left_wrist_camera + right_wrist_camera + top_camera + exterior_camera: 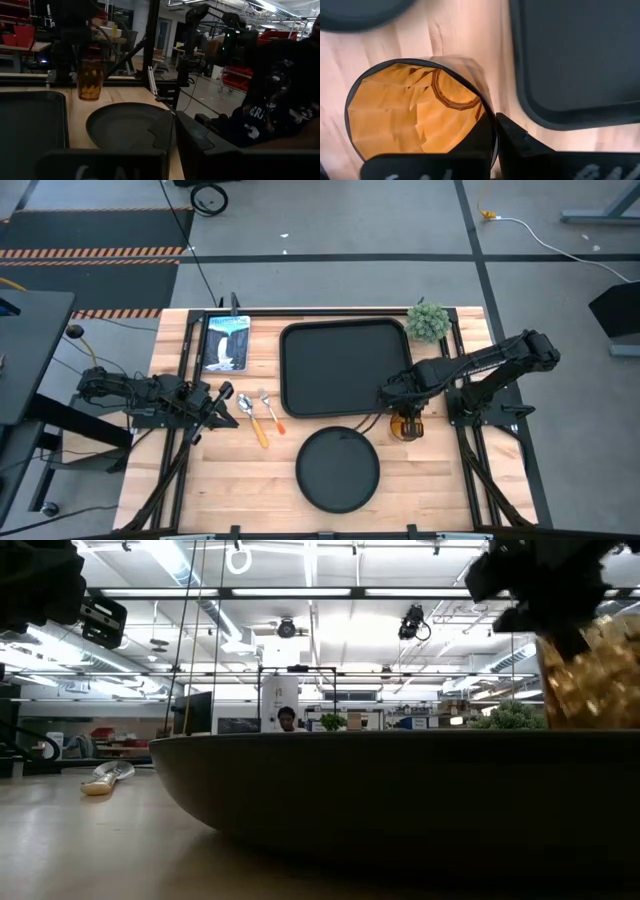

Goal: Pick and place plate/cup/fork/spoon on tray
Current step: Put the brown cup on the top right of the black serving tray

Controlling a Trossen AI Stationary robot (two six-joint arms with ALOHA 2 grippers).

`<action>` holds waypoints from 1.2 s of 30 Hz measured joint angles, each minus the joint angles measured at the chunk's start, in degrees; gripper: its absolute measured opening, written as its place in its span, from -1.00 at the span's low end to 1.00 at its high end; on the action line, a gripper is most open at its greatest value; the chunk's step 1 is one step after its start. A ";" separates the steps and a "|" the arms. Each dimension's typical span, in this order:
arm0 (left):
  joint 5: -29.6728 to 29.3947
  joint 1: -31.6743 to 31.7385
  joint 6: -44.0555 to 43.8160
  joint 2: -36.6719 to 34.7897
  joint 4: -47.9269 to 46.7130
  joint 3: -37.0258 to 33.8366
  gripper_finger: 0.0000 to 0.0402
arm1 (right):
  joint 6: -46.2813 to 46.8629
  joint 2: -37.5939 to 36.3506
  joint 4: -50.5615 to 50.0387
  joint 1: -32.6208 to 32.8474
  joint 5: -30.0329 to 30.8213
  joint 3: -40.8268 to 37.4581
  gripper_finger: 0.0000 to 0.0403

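The amber cup is upright over the bare wood by the tray's near right corner, and my right gripper is shut on it from above. It also shows in the right wrist view. The black tray lies at the middle far side. The round black plate lies on the table near of it. The spoon and the fork lie flat on the table left of the tray. My left gripper waits just left of the spoon, shut and empty. My right gripper holds the cup by its rim, on the side toward the tray. One finger is inside the cup and the other is outside. The fingers point down from above. The cup stays upright; I cannot tell whether its base touches the table.
A fuzzy green plant ball sits at the tray's far right corner. A blue-and-white picture card lies left of the tray at the far side. Bare wood shows at the near left and near right of the plate.
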 joint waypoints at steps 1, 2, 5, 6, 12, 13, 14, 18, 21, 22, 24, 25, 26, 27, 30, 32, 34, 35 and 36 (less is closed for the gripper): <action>0.00 0.00 0.00 0.02 0.00 0.02 -0.85 | -0.89 0.00 -0.67 -0.95 -0.02 1.52 -0.94; 0.00 0.00 0.00 0.00 0.00 0.00 -0.85 | -2.01 0.00 -1.33 -2.04 -0.01 2.93 -0.95; 0.00 0.00 0.00 0.00 0.00 0.00 -0.85 | -5.94 0.00 -1.87 -6.41 1.42 6.26 -0.94; 0.00 0.00 -0.01 0.01 0.00 0.01 -0.85 | -7.47 0.00 -1.88 -8.24 1.68 7.02 -0.94; 0.00 0.00 -0.02 0.02 0.00 0.00 -0.85 | -18.21 0.11 -1.74 -22.66 1.64 7.83 -0.94; 0.00 0.00 0.00 0.02 0.00 0.00 -0.85 | -19.92 0.11 -1.43 -25.34 1.61 7.83 -0.94; 0.00 0.00 -0.01 0.02 0.00 0.01 -0.85 | -21.52 0.20 -0.90 -28.08 1.57 7.83 -0.94; 0.00 0.00 0.00 0.00 0.02 0.01 -0.85 | -27.63 2.27 0.86 -38.50 -0.06 7.88 -0.94; 0.00 0.00 -0.01 0.00 0.00 0.00 -0.85 | -32.22 6.77 1.01 -44.80 -0.26 9.63 -0.94; 0.00 0.00 0.00 0.02 0.02 0.02 -0.85 | -33.72 8.61 0.95 -46.62 -0.15 10.97 -0.94; 0.00 0.00 0.00 0.02 0.02 0.02 -0.85 | -36.57 12.56 1.19 -50.15 -0.18 14.35 -0.94; 0.00 0.00 -0.02 0.00 0.02 0.01 -0.85 | -37.87 14.61 1.29 -51.96 -0.19 16.14 -0.94; 0.00 0.00 -0.02 0.02 0.01 0.02 -0.85 | -39.13 16.67 1.21 -53.79 -0.31 18.08 -0.94; -0.01 0.00 -0.02 0.02 0.02 0.01 -0.85 | -40.14 18.64 1.17 -55.60 -0.47 19.97 -0.94; 0.00 0.00 -0.02 0.02 0.02 0.02 -0.85 | -41.46 23.98 0.90 -60.91 -2.52 25.13 -0.94; 0.00 0.00 0.00 0.02 0.02 0.01 -0.85 | -42.49 26.78 0.18 -63.89 -4.52 27.53 -0.94; 0.00 0.00 0.00 0.02 0.02 0.01 -0.85 | -43.41 28.82 -0.26 -66.06 -5.10 29.04 -0.94; 0.00 0.00 -0.01 0.02 0.02 0.02 -0.85 | -43.94 29.53 -0.12 -66.94 -5.31 29.43 -0.94; 0.00 0.00 -0.02 0.02 0.02 0.01 -0.85 | -44.28 30.16 -0.09 -67.76 -5.42 29.68 -0.94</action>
